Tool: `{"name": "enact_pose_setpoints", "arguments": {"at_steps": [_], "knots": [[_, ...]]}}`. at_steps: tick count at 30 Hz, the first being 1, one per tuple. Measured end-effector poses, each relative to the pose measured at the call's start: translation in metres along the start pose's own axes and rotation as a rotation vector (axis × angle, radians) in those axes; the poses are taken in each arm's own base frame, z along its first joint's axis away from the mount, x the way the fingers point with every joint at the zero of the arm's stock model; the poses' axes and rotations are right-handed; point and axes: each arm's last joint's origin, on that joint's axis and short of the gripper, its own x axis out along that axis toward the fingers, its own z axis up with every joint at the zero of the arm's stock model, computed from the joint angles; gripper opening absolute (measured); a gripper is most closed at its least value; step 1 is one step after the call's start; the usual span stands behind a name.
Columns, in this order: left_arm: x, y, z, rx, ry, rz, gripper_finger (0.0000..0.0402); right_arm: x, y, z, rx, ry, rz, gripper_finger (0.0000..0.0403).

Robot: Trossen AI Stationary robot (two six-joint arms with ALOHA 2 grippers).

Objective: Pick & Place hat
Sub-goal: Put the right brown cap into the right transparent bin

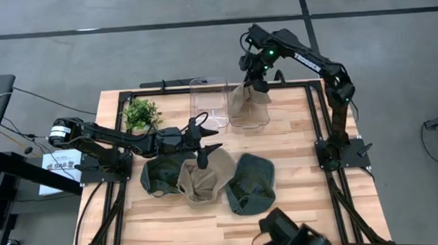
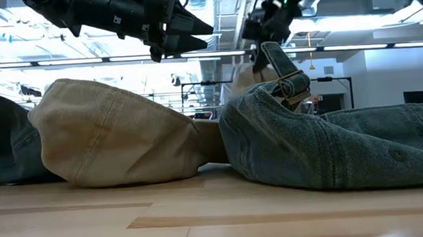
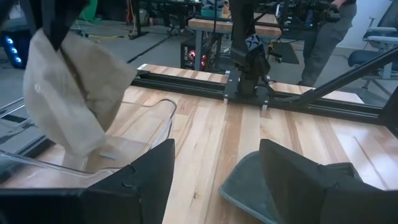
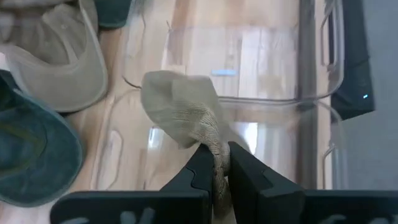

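Observation:
My right gripper (image 1: 256,80) is at the table's far side, shut on a tan hat (image 1: 243,99) that hangs over the clear plastic bin (image 1: 217,106). In the right wrist view the hat (image 4: 180,112) droops below the fingers, with the bin (image 4: 298,99) under it. My left gripper (image 1: 205,138) stands open at mid-table, above a second tan hat (image 1: 205,177) that lies on the wood between two dark green hats (image 1: 160,175) (image 1: 251,182). Nothing is between its fingers (image 3: 146,171). My right gripper pinches a bunched fold of the tan hat's cloth (image 4: 216,163) between its two fingers. The fingers slant down from above. The hat hangs slack below them (image 3: 68,93) over the bin's open top; whether its lower end touches the bin I cannot tell.
A small green plant (image 1: 141,114) stands at the far left of the table, beside the bin. Black frame rails (image 1: 316,110) run along the table's edges. Bare wood (image 1: 294,118) lies right of the bin. A person (image 3: 326,31) stands in the room beyond the table.

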Motion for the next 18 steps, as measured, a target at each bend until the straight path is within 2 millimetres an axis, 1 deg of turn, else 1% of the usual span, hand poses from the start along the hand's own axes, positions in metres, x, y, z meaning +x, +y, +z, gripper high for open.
{"name": "enact_pose_setpoints", "arguments": {"at_steps": [2, 6, 8, 10, 14, 16, 18], "knots": [[0.000, 0.000, 0.000, 0.002, 0.000, 0.000, 0.0232, 0.006, -0.012, -0.007, 0.018, 0.008, -0.001, 0.0016], [0.000, 0.000, 0.000, 0.002, 0.000, 0.001, 0.0232, 0.011, -0.033, -0.023, 0.052, 0.004, -0.027, 0.0016], [0.000, 0.001, 0.000, 0.002, 0.000, 0.002, 0.0232, 0.007, -0.042, -0.029, 0.062, -0.009, -0.056, 0.0016], [0.000, 0.001, 0.000, 0.002, 0.000, 0.003, 0.0232, 0.002, -0.048, -0.031, 0.050, -0.037, -0.097, 0.0016], [0.001, 0.003, 0.000, 0.007, -0.003, 0.008, 0.0232, -0.010, -0.056, -0.034, 0.033, -0.076, -0.161, 0.0016], [0.001, 0.003, 0.001, 0.007, -0.004, 0.012, 0.0232, -0.012, -0.058, -0.035, 0.030, -0.084, -0.176, 0.0016], [0.001, 0.005, 0.001, 0.006, -0.004, 0.016, 0.0232, -0.010, -0.063, -0.037, 0.025, -0.083, -0.189, 0.0016]]}}
